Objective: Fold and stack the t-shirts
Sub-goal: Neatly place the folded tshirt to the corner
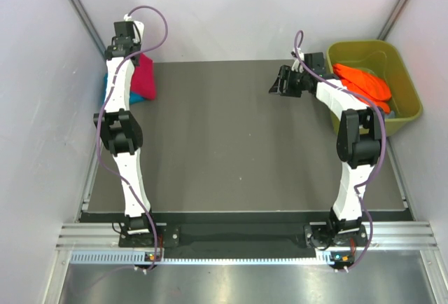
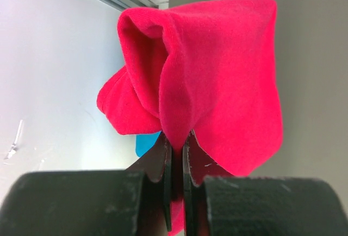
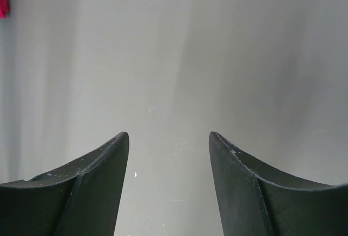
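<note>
Pink shirt (image 2: 217, 73) lies bunched at the table (image 1: 231, 143)'s far-left corner beside a teal shirt (image 2: 145, 144), pinched tight by the left gripper (image 2: 176, 151). Stacking seems in hand. The right gripper (image 3: 168, 154) hangs empty, jaws apart, near the tub (image 1: 409, 87). Next it likely fetches an orange shirt (image 1: 360, 83).

Top view looks down from the near side; wrist views peer close; top and left share the crimson-pink t-shirt (image 1: 145, 80).
</note>
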Available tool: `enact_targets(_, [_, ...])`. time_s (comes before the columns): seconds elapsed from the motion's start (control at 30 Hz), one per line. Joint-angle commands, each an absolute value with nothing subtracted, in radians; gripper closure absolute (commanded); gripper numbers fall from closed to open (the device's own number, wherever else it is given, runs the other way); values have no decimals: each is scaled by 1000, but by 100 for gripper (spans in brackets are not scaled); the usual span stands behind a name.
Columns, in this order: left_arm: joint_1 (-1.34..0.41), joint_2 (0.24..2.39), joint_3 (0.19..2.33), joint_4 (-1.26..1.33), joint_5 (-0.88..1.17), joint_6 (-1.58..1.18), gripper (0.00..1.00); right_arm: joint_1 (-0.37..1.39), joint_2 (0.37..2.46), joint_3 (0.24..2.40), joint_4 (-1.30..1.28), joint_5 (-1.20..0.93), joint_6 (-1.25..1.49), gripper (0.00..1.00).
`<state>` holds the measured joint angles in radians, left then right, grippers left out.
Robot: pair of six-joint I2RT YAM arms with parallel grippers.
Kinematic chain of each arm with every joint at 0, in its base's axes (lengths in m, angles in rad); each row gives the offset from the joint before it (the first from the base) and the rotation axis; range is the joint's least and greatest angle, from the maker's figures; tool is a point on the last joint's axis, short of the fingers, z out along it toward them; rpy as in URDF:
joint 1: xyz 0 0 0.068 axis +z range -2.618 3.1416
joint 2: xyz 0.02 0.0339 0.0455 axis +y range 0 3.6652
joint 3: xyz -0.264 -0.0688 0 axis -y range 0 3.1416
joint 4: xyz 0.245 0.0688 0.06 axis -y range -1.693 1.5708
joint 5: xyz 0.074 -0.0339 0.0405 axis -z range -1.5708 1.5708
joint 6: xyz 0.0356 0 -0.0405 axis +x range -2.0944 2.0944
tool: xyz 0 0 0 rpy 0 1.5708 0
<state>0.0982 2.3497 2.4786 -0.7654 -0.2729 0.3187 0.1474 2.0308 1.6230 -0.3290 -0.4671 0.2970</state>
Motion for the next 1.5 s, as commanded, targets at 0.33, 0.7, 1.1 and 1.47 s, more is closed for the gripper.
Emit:
enact_targets(0.33, [121,2249,2482,-667,-363,382,100,152,2013,1628,-268,-491,313,39])
enact_targets(0.7, [101,2267,2482,-600,-391,466,100,150,2013,1628,-262,-492,311,39])
enact_targets(1.1, [61,2235,2373,-560,-469,529,100,152,2008,1620,-258,-489,313,39])
enact_targets(1.47, [104,2299,2347,-485,-537,575,100,152,1996,1608,-259,-483,304,39])
